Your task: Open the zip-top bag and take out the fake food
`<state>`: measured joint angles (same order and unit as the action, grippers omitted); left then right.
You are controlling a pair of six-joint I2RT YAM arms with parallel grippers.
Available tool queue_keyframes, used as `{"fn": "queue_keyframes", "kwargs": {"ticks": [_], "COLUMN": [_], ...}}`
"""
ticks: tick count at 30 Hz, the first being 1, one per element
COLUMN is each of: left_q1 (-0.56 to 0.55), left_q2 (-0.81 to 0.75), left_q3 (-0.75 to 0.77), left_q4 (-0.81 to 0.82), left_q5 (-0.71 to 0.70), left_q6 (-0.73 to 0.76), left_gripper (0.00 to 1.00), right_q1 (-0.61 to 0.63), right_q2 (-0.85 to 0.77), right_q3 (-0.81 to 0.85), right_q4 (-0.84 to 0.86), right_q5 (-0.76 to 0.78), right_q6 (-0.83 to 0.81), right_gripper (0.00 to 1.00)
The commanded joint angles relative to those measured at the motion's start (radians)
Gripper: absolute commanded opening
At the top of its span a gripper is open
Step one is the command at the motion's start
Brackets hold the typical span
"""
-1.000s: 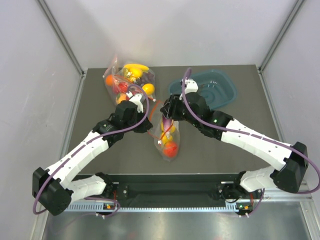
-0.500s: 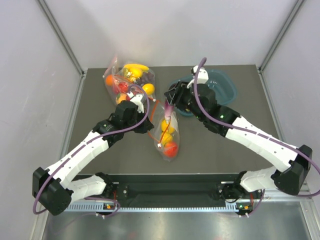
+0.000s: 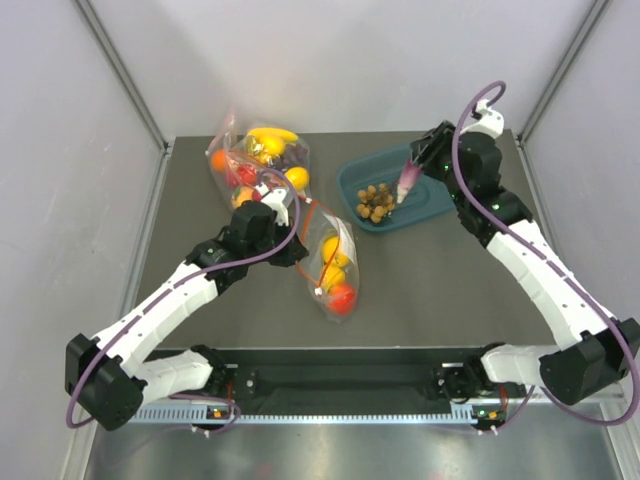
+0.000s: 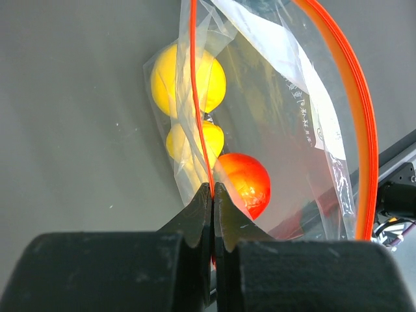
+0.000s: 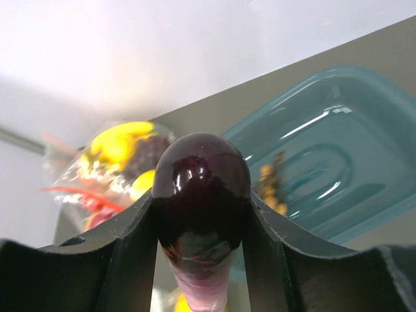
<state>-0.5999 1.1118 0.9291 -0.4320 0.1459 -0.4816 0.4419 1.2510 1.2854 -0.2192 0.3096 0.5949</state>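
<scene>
The clear zip-top bag (image 3: 331, 268) lies mid-table, its mouth pointing away from the arm bases. My left gripper (image 4: 212, 190) is shut on its red-orange zip strip (image 4: 195, 97); in the top view that gripper (image 3: 298, 255) sits at the bag's left edge. Inside the bag lie a red tomato (image 4: 246, 184), a yellow lemon (image 4: 187, 78) and a yellow pear (image 4: 195, 142). My right gripper (image 5: 201, 195) is shut on the purple eggplant (image 5: 201, 185). It hangs with the eggplant (image 3: 407, 181) over the teal tray (image 3: 445, 195). A brown knobbly cluster (image 3: 374, 201) lies in the tray.
A second clear bag (image 3: 255, 160) with a banana, an orange and other fruit lies at the back left, just beyond my left wrist. White walls and metal posts close in the table's back and sides.
My right arm has lifted the eggplant away from the bag's mouth and swung it right and back over the teal tray. The left gripper and bag have stayed put.
</scene>
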Motion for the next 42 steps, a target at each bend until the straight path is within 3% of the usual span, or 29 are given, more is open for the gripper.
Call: {"fn": "queue_keyframes", "kwargs": {"ticks": [1, 6, 23, 27, 30, 32, 42], "left_q1": [0.003, 0.005, 0.005, 0.005, 0.005, 0.006, 0.005], "left_q2": [0.01, 0.016, -0.007, -0.012, -0.023, -0.027, -0.032], "left_q3": [0.002, 0.016, 0.025, 0.025, 0.024, 0.02, 0.013], "left_q4": [0.049, 0.033, 0.004, -0.001, -0.005, -0.013, -0.004], "left_q5": [0.018, 0.015, -0.003, -0.011, -0.025, -0.029, -0.026], "left_q6": [0.018, 0.034, 0.037, 0.037, 0.037, 0.035, 0.034], "left_gripper": [0.0, 0.0, 0.0, 0.0, 0.0, 0.0, 0.0], "right_q1": [-0.089, -0.175, -0.223, -0.223, -0.223, -0.224, -0.229], "right_q2": [0.011, 0.122, 0.458, 0.53, 0.542, 0.544, 0.41], "right_q3": [-0.014, 0.005, 0.201, 0.253, 0.252, 0.25, 0.209], "right_q4": [0.027, 0.058, 0.078, 0.047, 0.046, 0.037, 0.04], "right_q5": [-0.056, -0.093, -0.115, -0.115, -0.113, -0.103, -0.112], "right_q6": [-0.053, -0.078, -0.109, -0.109, -0.103, -0.104, -0.132], "right_gripper": [0.28, 0.28, 0.31, 0.48, 0.65, 0.82, 0.85]}}
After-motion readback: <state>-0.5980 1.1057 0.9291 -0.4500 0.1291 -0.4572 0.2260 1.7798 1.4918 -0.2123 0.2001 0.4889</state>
